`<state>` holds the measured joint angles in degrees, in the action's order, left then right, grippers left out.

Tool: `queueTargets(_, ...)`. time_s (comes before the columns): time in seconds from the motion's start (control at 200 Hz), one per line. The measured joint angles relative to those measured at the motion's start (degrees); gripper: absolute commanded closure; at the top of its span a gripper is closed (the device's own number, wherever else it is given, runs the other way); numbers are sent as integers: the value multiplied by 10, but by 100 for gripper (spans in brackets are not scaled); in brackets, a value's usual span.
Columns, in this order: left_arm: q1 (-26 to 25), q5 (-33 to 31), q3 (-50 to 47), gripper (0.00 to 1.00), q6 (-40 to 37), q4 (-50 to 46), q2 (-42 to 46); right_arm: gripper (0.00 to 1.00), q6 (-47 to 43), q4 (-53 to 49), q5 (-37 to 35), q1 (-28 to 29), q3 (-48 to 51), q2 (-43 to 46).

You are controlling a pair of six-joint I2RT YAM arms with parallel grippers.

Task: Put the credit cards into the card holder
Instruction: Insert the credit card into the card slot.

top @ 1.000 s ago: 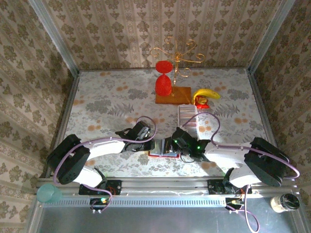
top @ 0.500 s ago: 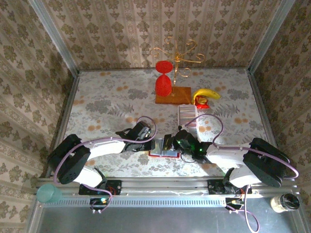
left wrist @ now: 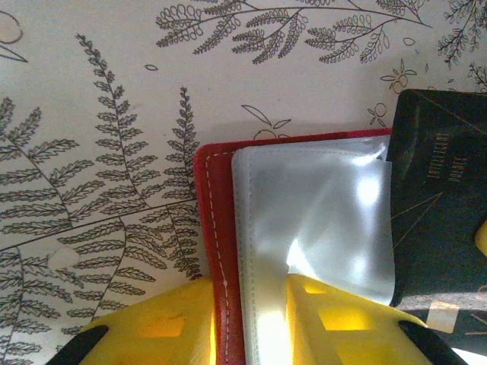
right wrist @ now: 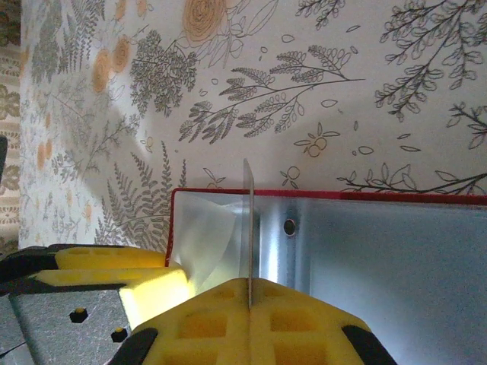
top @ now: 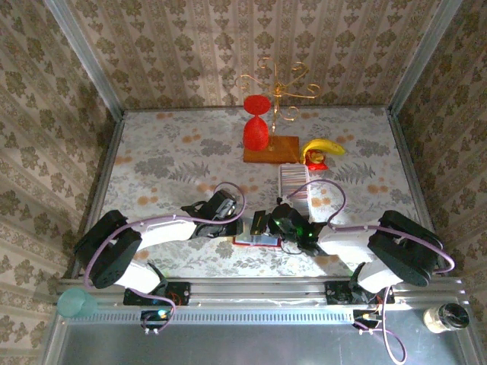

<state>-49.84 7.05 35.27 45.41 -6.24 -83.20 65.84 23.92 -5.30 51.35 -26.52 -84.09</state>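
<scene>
The red card holder (top: 257, 241) lies open near the table's front edge, its pale inside up. My left gripper (left wrist: 251, 327) is part open over the edge of its red cover (left wrist: 217, 228) and a clear sleeve (left wrist: 312, 220), holding neither. My right gripper (right wrist: 249, 293) is shut on one thin credit card (right wrist: 247, 220), seen edge-on and upright over the holder's pale inside (right wrist: 380, 251), beside the clear sleeve. In the left wrist view that card's dark face (left wrist: 441, 205) is at the right. The row of remaining credit cards (top: 294, 181) lies behind the holder. From above, both grippers (top: 238, 226) (top: 268, 223) meet over the holder.
At the back stand a red goblet glass (top: 256, 133), a brown wooden board (top: 272, 149) and a gold wire stand (top: 278, 84). A banana (top: 323, 147) lies to the right of the board. A teal cup (top: 76, 303) and a jar (top: 445, 318) sit below the table's front rail.
My right gripper has barely moved, still holding the card over the open holder next to the clear sleeve. The left gripper has stayed part open and in place.
</scene>
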Motion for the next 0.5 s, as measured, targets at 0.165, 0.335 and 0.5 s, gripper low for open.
queueTargets(0.165, 0, 0, 0, 66, 0, 0, 0, 100, 6, 3, 15, 0, 0, -1)
queueTargets(0.335, -3, 0, -4, 55, 1, 5, 0, 100, 11, -2, 29, 1, 0, -1)
queueTargets(0.5, -7, -3, -5, 55, 0, 8, 0, 100, 21, -4, 38, 1, 4, 2)
